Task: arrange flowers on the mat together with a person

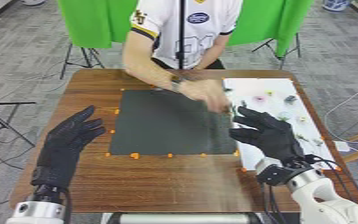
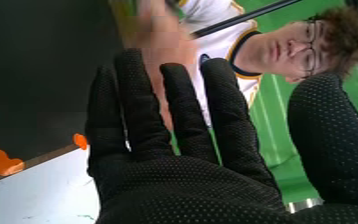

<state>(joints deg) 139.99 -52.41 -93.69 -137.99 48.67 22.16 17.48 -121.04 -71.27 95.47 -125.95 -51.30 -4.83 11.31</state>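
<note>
In the head view my left hand [image 1: 66,145] is over the table left of the dark mat [image 1: 162,130], fingers relaxed. My right hand [image 1: 269,135] hangs above the seam between the mat and the white sheet with flowers, open and holding nothing; the right wrist view has this right hand [image 2: 175,175] with straight fingers. A person's hand [image 1: 204,91] is blurred over the mat's far right corner, close to my right fingertips. Pink flowers [image 1: 259,98] and small green ones lie on the white sheet [image 1: 246,86].
The brown wooden table [image 1: 193,192] carries orange markers [image 1: 135,155] around the mat. A person sits at the far edge, with a dark vertical pole in front. A green cloth [image 1: 91,20] hangs behind.
</note>
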